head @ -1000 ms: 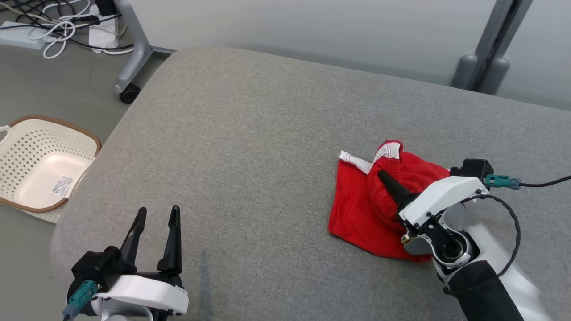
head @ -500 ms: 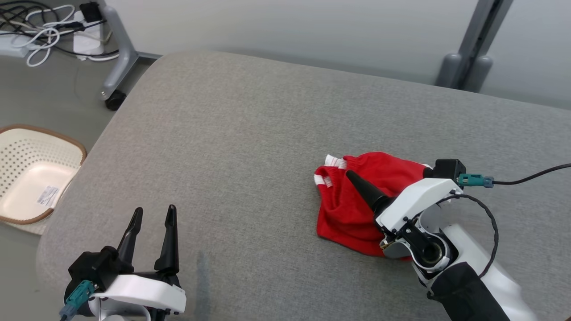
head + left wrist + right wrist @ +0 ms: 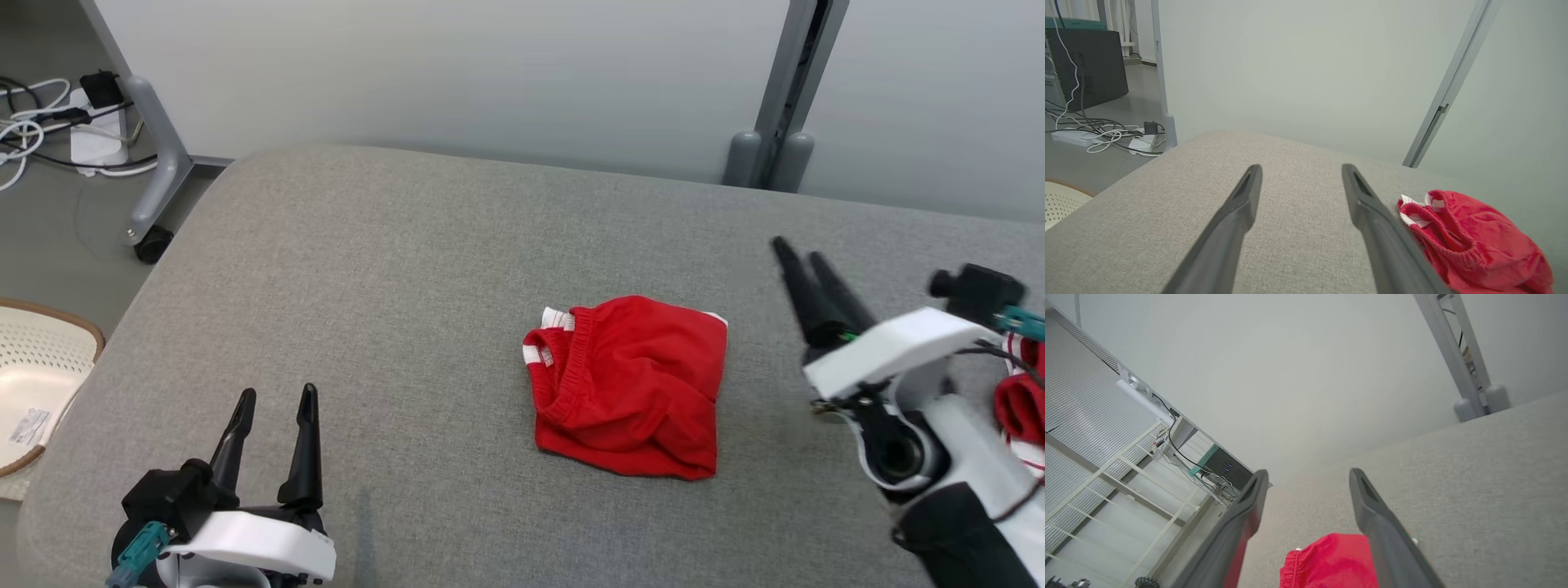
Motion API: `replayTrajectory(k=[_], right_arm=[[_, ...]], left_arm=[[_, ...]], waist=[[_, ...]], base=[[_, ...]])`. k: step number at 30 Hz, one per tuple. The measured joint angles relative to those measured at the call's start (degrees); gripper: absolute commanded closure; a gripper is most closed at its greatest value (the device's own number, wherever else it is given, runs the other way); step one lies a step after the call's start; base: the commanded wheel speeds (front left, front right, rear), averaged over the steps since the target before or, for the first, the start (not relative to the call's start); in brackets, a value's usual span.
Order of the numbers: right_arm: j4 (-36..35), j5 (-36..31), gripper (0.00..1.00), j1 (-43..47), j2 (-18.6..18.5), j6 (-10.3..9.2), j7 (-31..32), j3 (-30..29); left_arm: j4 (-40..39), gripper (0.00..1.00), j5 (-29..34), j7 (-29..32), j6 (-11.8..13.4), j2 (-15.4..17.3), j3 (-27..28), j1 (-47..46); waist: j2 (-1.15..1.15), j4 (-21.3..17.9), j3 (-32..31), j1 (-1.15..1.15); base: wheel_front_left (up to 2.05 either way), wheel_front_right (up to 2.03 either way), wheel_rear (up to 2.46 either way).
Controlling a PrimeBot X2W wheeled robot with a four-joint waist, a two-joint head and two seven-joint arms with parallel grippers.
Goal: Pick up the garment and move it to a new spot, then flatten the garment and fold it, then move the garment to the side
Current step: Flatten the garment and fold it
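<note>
Lying folded in a compact square, the red shorts with a gathered waistband and white trim rest on the grey upholstered cushion, a little right of its middle. Nothing touches them.

The right gripper hangs near them on their right, apart from the cloth, its two dark fingers spread with nothing between them; its own wrist view shows the shorts below the gap.

The left gripper sits well apart at the cushion's near left corner, fingers also parted and empty.

A perforated cream laundry basket stands on the floor to the left, with white cables beyond it.
</note>
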Motion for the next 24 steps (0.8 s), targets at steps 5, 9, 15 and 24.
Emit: replayTrajectory(k=[5, 9, 15, 24], right_arm=[[-0.9, -8.8, 0.00, 2.9, -4.6, -0.01, -6.7, -1.6], [-2.5, -16.6, 0.00, 5.5, -5.4, 0.00, -8.5, -2.9], [-6.6, -28.9, 0.00, 12.1, -2.0, 0.00, -9.8, -10.9], [-12.6, -42.5, 0.00, 20.2, 5.1, 0.00, -10.0, -16.9]], left_arm=[[-0.5, 0.00, 0.3, 0.0, -0.1, 0.0, 0.7, 0.6], [-1.3, 0.00, 0.7, 0.0, -0.1, 0.0, 1.7, 1.3], [-2.9, 0.00, 0.7, 0.0, -0.1, 0.0, 1.7, 1.6], [-3.2, 0.00, 1.3, 0.0, -0.3, 0.0, 2.6, 2.1]], waist=[[0.00, -0.9, -0.9, 0.00], [0.00, -2.4, -1.2, 0.00], [0.00, -5.2, -1.5, 0.00], [0.00, -7.7, -1.9, 0.00]], base=[[0.00, 0.00, 0.00], [0.00, 0.00, 0.00], [0.00, 0.00, 0.00], [0.00, 0.00, 0.00]])
